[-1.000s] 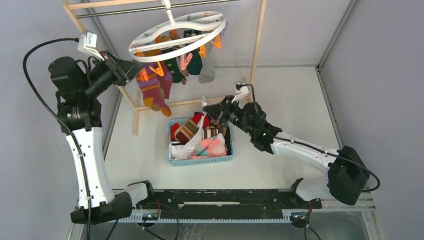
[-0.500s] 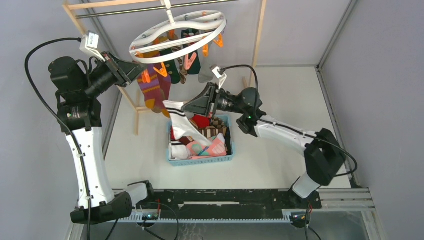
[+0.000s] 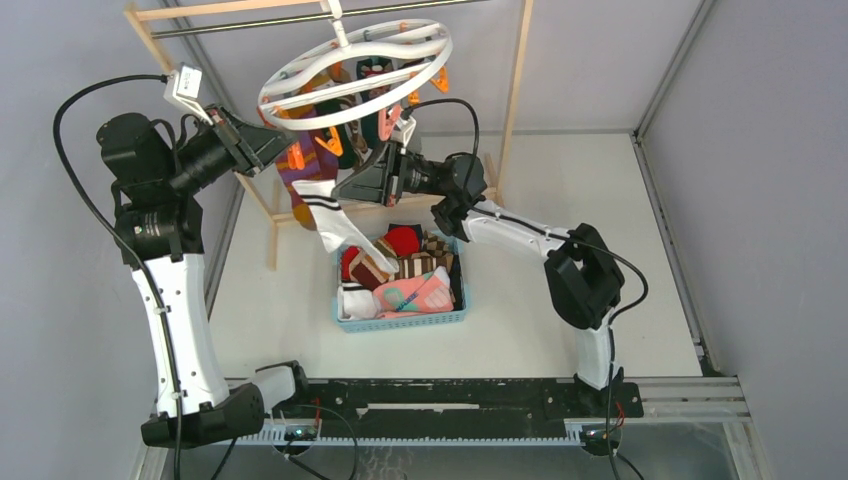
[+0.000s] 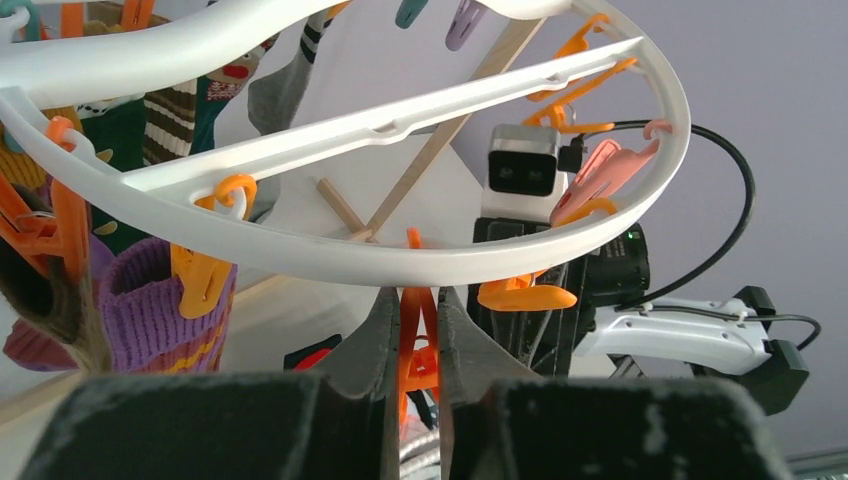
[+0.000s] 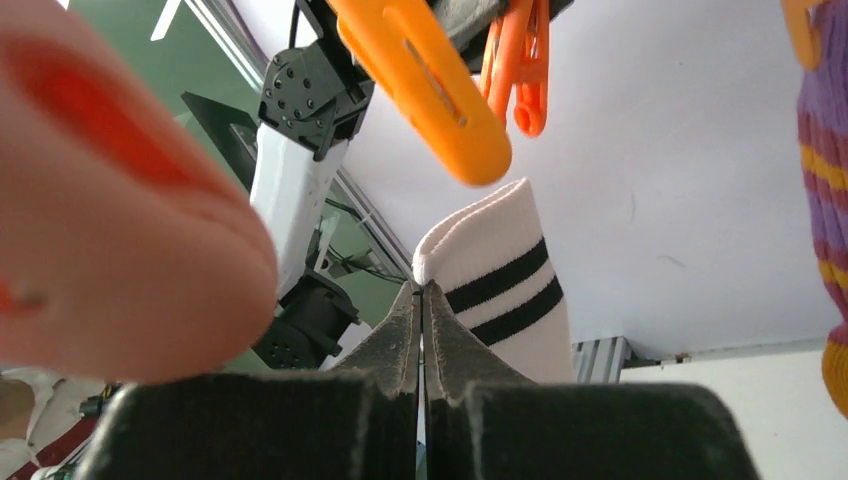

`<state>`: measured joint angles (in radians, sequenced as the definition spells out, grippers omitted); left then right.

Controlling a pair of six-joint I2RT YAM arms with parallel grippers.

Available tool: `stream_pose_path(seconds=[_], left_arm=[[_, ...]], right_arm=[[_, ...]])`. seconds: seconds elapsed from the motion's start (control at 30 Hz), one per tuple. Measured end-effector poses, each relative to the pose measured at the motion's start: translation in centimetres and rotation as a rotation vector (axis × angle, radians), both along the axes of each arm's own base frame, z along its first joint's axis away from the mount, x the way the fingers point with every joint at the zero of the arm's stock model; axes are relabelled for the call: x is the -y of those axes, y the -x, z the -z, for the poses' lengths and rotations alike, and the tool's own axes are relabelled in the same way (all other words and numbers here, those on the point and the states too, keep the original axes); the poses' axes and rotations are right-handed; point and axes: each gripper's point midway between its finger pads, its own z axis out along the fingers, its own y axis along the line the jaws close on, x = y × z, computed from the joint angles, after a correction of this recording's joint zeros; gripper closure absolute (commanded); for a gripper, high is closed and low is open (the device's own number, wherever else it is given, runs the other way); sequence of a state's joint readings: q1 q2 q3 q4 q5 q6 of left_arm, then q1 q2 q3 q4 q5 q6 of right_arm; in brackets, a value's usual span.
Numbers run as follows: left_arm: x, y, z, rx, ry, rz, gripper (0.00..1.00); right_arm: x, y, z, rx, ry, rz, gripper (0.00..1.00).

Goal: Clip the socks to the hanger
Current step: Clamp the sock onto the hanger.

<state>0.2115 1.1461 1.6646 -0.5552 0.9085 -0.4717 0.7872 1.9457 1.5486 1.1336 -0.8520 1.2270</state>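
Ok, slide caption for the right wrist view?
Right jaws shut on the cuff of a white black-banded sock, beneath an orange clip.

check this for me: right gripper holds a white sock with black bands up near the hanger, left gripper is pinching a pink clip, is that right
Not quite. The clip between the fingers of the left gripper is orange, not pink, as the left wrist view shows. The rest stands: the right gripper holds the white sock with black bands up near the hanger.
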Motion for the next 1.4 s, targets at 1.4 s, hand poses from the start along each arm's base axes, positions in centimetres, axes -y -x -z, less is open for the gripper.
stream_pose_path(seconds=[1.4], left_arm=[[0.5, 0.3, -0.3, -0.002, 0.023, 0.061, 1.0]], right_arm=[[-2.7, -3.5, -0.8, -0.072, -0.086, 0.108, 1.0]])
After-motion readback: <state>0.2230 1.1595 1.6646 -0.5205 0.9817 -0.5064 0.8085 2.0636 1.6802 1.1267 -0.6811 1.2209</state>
